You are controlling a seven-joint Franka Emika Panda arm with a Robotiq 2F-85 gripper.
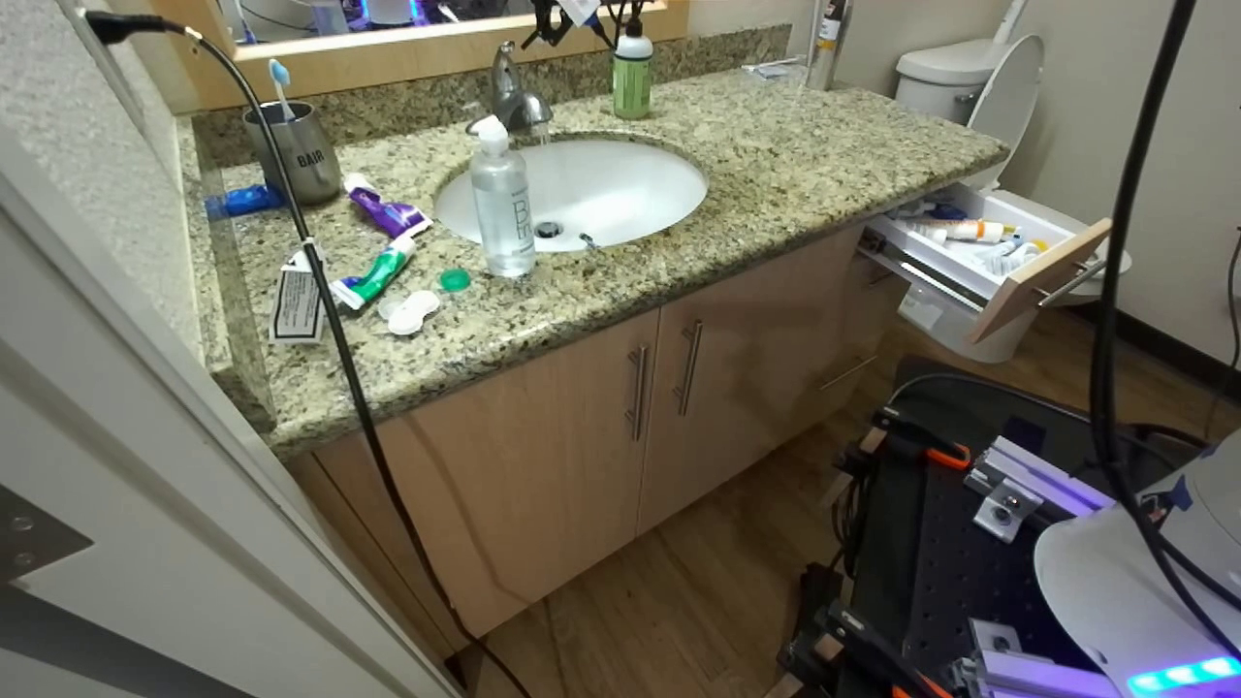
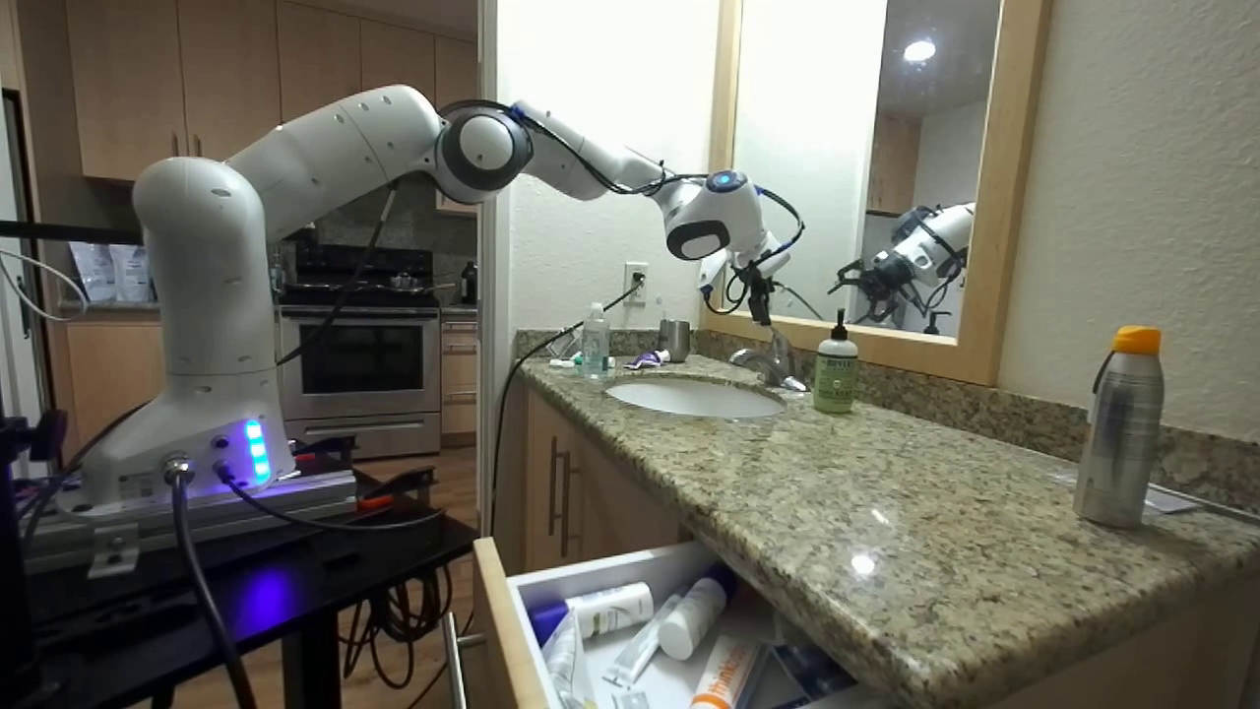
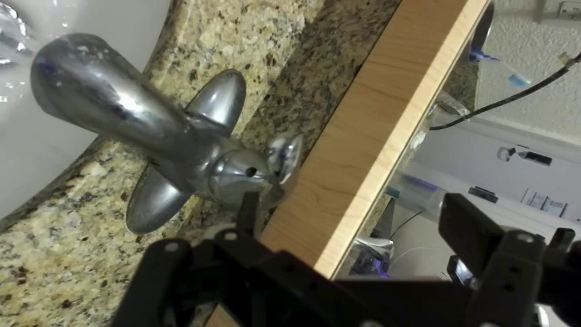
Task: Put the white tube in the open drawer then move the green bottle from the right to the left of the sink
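Note:
The green bottle (image 1: 632, 85) has a white neck and black pump; it stands upright right of the faucet, behind the sink's rim, and shows in an exterior view (image 2: 836, 372). The white oval sink (image 1: 630, 179) shows in the wrist view (image 3: 27, 150). The open drawer (image 2: 512, 640) holds several toiletries; a slim white tube (image 2: 645, 642) lies among them, its marking too small to tell. My gripper (image 2: 760, 310) is above the faucet, beside the mirror and apart from the green bottle. Its fingers (image 3: 358, 218) are spread with nothing between them.
The chrome faucet (image 3: 113, 95) and the wood mirror frame (image 3: 363, 141) are close to the gripper. A clear bottle (image 1: 504, 213), a purple tube (image 1: 386, 211), a green tube (image 1: 378, 271) and a steel cup (image 1: 308, 160) stand or lie left. A silver bottle (image 2: 1122, 433) stands far right.

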